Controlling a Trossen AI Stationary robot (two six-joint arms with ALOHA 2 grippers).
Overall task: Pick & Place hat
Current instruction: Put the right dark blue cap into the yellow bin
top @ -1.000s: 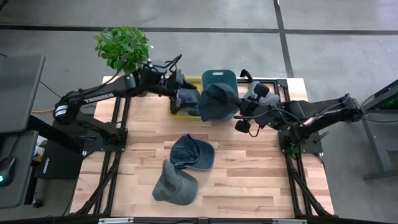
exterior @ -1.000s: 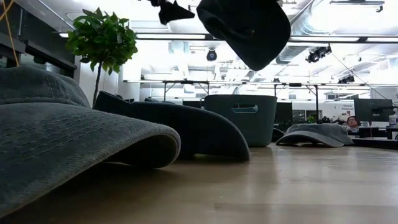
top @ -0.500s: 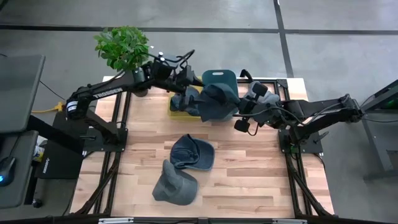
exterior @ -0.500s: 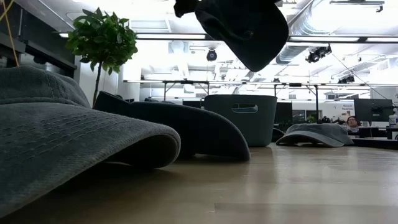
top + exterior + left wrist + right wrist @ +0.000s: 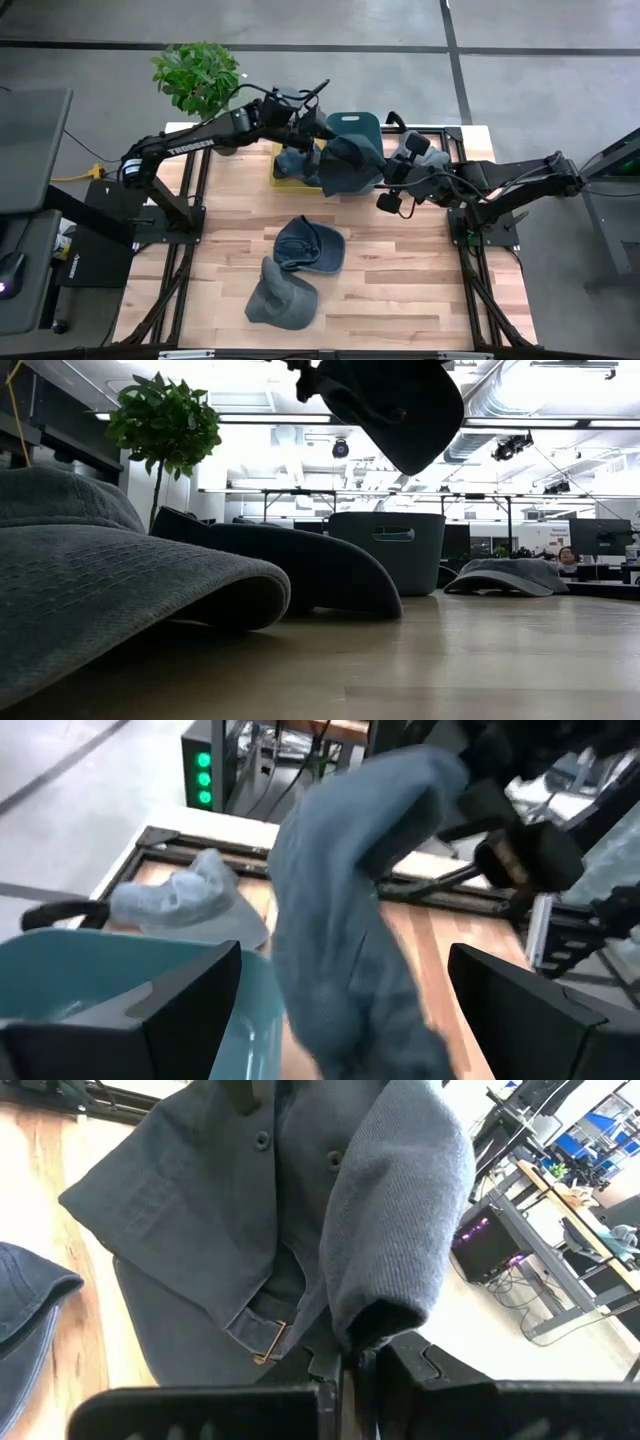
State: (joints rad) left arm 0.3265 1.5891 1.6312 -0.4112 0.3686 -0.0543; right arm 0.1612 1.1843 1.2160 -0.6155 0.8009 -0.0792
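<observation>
looking down on your wooden table [image 5: 400, 290], you have both arms reaching in toward the far edge, where a teal bin [image 5: 352, 126] stands. your right gripper [image 5: 352, 1362] is pinched tight on a fold of a dark grey hat [image 5: 350, 165], holding it up in the air just in front of the bin, likely so it can be dropped in. in the low view that hat [image 5: 400, 410] hangs well above the tabletop. your left gripper [image 5: 345, 1010] sits beside the bin with its fingers spread wide and the edge of the held hat between them. two more hats wait nearer you: a navy cap [image 5: 310, 243] and a grey hat [image 5: 282, 296], touching each other. a paler hat [image 5: 185, 900] lies at the table's far edge near the bin. a potted plant [image 5: 198, 75] stands at the far left corner.
</observation>
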